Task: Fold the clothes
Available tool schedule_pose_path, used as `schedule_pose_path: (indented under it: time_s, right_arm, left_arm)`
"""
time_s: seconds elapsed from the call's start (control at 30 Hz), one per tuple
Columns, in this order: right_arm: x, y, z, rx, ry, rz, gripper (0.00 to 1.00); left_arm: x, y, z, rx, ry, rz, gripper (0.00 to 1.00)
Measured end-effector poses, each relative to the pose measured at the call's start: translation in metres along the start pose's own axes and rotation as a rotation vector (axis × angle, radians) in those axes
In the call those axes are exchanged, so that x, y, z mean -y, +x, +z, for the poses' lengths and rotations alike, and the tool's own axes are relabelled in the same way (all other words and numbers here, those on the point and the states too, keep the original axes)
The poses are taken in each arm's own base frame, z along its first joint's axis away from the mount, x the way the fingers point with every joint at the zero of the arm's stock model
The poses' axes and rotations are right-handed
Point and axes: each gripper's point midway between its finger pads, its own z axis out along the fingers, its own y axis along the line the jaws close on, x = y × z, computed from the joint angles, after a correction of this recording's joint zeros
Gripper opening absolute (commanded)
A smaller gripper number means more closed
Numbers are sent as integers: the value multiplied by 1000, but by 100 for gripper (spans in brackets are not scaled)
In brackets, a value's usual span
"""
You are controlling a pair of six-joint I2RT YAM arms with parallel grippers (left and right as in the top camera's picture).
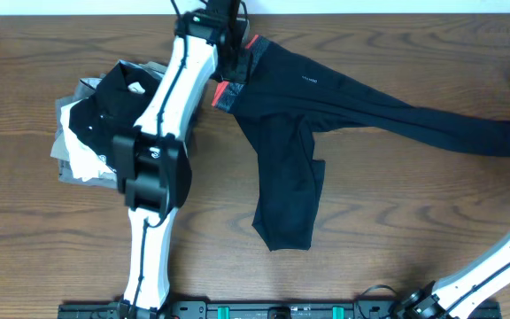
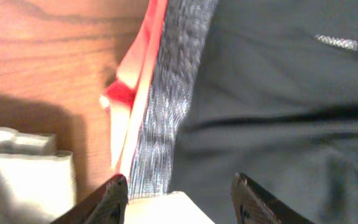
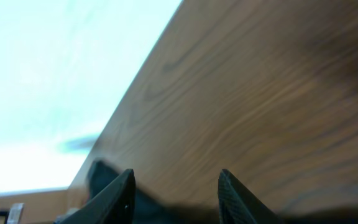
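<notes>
The black leggings (image 1: 326, 97) lie spread on the wooden table. The grey and coral-red waistband (image 1: 237, 75) is at the back left. One leg stretches to the right (image 1: 467, 133); the other bends toward the front (image 1: 286, 204). My left gripper (image 1: 234, 53) is open just above the waistband. In the left wrist view the open fingers (image 2: 179, 198) straddle the grey band (image 2: 173, 93) and its red edge (image 2: 143, 68), with the white logo (image 2: 335, 42) beyond. My right gripper (image 3: 176, 186) is open and empty over bare wood, with dark cloth (image 3: 104, 180), blurred, near its fingers.
A pile of other garments sits left of the leggings: a black shirt (image 1: 118, 93) on white and grey pieces (image 1: 73, 159). A pale folded cloth (image 2: 23, 180) shows beside the left fingers. The right arm (image 1: 503, 261) comes in at the front right corner.
</notes>
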Motion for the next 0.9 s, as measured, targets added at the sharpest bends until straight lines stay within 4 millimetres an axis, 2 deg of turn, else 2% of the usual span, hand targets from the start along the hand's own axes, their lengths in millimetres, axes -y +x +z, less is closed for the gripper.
schedule_pose_path:
  time_s: [0.13, 0.23, 0.33, 0.53, 0.67, 0.73, 0.9]
  right_arm:
    - [-47, 29, -5, -91, 18, -52, 42]
    - [-83, 66, 10, -204, 82, -139, 42]
    - [-114, 119, 41, -368, 142, -244, 44]
    - [-150, 238, 94, -708, 271, -468, 51]
    - [-166, 304, 113, -858, 331, -626, 60]
    - [-167, 342, 123, -935, 353, -712, 59]
    - [-145, 419, 137, -1058, 404, -816, 52]
  left_arm:
    - [7, 7, -46, 7, 3, 5, 56]
    - [10, 16, -79, 9, 3, 8, 57]
    - [11, 24, -108, 19, -1, 9, 57]
    - [8, 31, -166, 98, -44, 17, 63]
    - [4, 35, -199, 154, -78, 17, 64]
    - [2, 37, -209, 171, -92, 17, 65]
    - [-1, 42, -211, 157, -110, 16, 65]
